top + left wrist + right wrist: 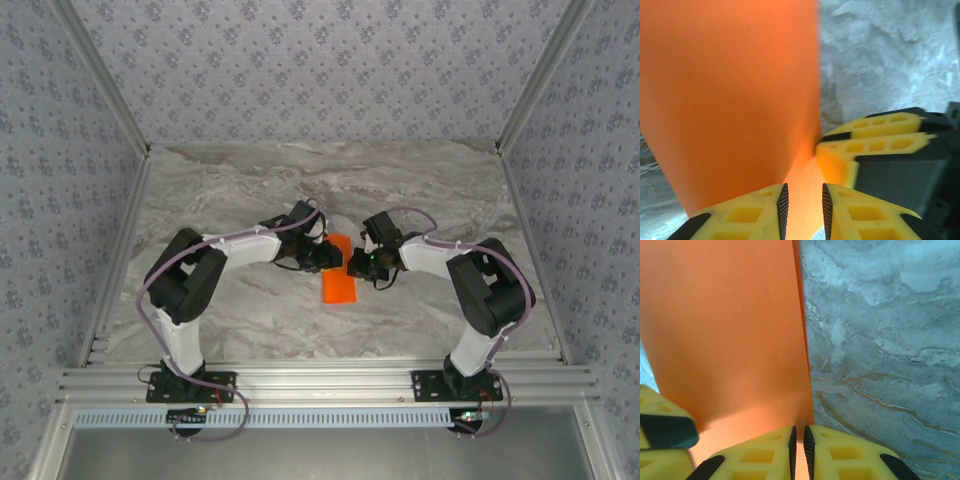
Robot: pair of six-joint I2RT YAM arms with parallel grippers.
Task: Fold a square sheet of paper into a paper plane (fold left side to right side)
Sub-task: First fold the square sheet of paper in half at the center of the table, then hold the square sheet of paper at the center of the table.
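The sheet [339, 285] lies in the middle of the surface [250, 180], w/ the two arms' tips on either side of its far half and its near end pointing toward the bases. From above it reads as a narrow orange strip, not a full square: doubled over or one half stood up, can't tell which. The right fingers [798, 435] are pinched down to a hairline slit w/ orange showing in it, at the sheet's edge, so they have the paper. The left fingers [803, 200] stand a narrow gap apart w/ orange showing in the gap. The pads don't look pressed onto it, so I'd call them slightly open, not gripping. In the left wrist view the right fingers sit just beside, tips at the sheet's edge. Handling, my read: v. light, thin, floppy, w/ no stiffness to speak of, so any unsupported part will sag or curl. The smooth stone-look surface prob. lets it slide, so one side needs pinning while the other carries. It creases for good once pressed, so a wrong pinch marks it. Tearing is unlikely but poss. if the arms pull apart. Best hold: a shallow pinch at an edge or corner on the side to be carried over, grip light, no tension btw the arms.
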